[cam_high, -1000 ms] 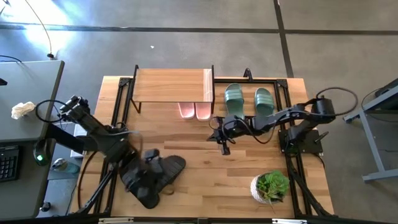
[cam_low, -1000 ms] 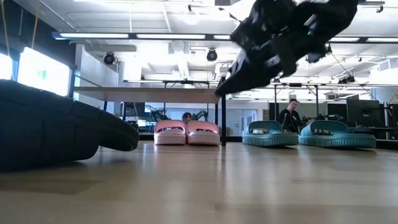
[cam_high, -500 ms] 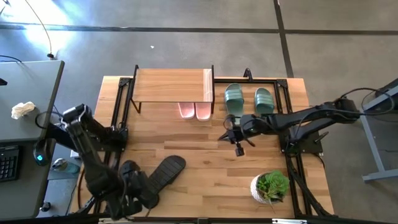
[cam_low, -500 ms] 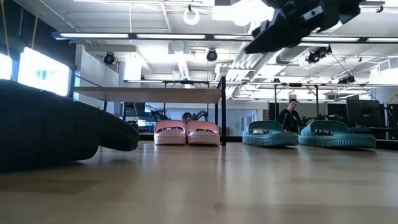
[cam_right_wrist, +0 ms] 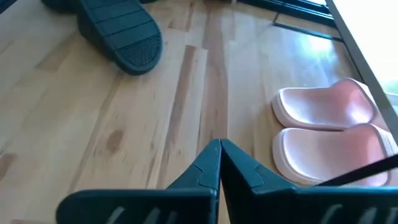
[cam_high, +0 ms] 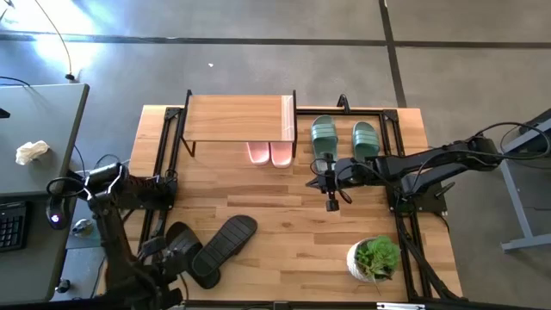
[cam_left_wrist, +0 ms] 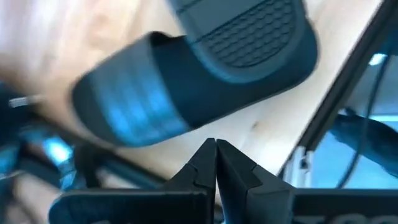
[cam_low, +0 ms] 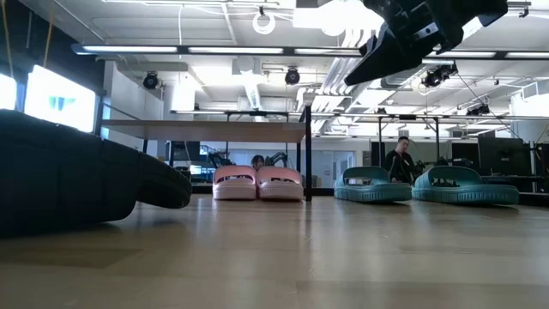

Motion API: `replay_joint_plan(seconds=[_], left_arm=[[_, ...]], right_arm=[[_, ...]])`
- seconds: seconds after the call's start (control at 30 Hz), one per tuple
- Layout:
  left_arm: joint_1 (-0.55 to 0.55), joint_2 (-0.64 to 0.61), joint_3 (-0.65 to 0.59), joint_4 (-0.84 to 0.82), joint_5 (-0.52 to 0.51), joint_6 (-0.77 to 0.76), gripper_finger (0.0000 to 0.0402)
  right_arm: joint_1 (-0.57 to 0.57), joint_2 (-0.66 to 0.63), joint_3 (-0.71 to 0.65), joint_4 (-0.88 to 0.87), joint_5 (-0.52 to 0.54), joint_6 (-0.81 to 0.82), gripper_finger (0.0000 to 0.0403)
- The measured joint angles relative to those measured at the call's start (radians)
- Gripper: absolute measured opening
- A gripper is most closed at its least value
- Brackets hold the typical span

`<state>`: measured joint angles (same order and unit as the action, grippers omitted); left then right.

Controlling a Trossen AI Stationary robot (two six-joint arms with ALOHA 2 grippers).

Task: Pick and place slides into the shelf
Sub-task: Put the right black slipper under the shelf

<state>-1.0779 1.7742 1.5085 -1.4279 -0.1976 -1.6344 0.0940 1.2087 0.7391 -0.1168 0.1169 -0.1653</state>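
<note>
The left pincer (cam_left_wrist: pixel 216 163), fingertips pressed together and empty, hangs at the surface's seven o'clock corner, just beside the black ribbed slide sandals (cam_high: pixel 215 245). The right pincer (cam_high: pixel 331 200), likewise pinched empty, hovers just right of the surface's centre, near the sage green slides (cam_high: pixel 344 137) at one o'clock. The pale pink slides (cam_high: pixel 270 153) sit under the plank-topped, black-framed shelf (cam_high: pixel 238 118) at twelve o'clock on the light wooden surface (cam_high: pixel 284 232).

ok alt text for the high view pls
Overhead view of a wooden table: pink slides under the shelf, green slides beside it, black slides near the front-left. The shut right gripper hovers mid-table; a potted plant sits front-right.
</note>
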Motion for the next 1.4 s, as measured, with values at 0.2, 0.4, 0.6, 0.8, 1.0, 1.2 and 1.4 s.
replay_joint_plan(seconds=[0.2, 0.4, 0.6, 0.8, 1.0, 1.2, 1.4], left_arm=[[-0.057, 0.080, 0.198, -0.133, -0.210, 0.038, 0.0000], [-0.119, 0.146, 0.259, -0.145, -0.409, 0.109, 0.0000], [-0.118, 0.222, 0.245, -0.142, -0.185, 0.104, 0.0000], [-0.099, 0.290, 0.245, -0.143, -0.151, 0.119, 0.0000], [-0.087, 0.326, 0.245, -0.141, -0.164, 0.146, 0.0014], [-0.073, 0.326, 0.245, -0.135, -0.214, 0.223, 0.0105], [-0.041, 0.366, 0.245, -0.095, -0.267, 0.384, 0.0212]], right_arm=[[0.000, 0.000, 0.000, 0.000, 0.007, 0.034, 0.0000], [0.000, 0.000, 0.000, 0.001, 0.007, 0.034, 0.0000], [-0.002, 0.000, 0.000, 0.001, 0.008, 0.030, 0.0000], [-0.014, 0.001, 0.000, 0.001, 0.014, 0.034, 0.0000], [-0.016, 0.001, 0.000, 0.001, 0.061, 0.056, 0.0000], [-0.016, 0.001, 0.000, 0.000, 0.063, 0.054, 0.0000], [-0.016, 0.001, 0.000, -0.002, 0.063, 0.052, 0.0000]])
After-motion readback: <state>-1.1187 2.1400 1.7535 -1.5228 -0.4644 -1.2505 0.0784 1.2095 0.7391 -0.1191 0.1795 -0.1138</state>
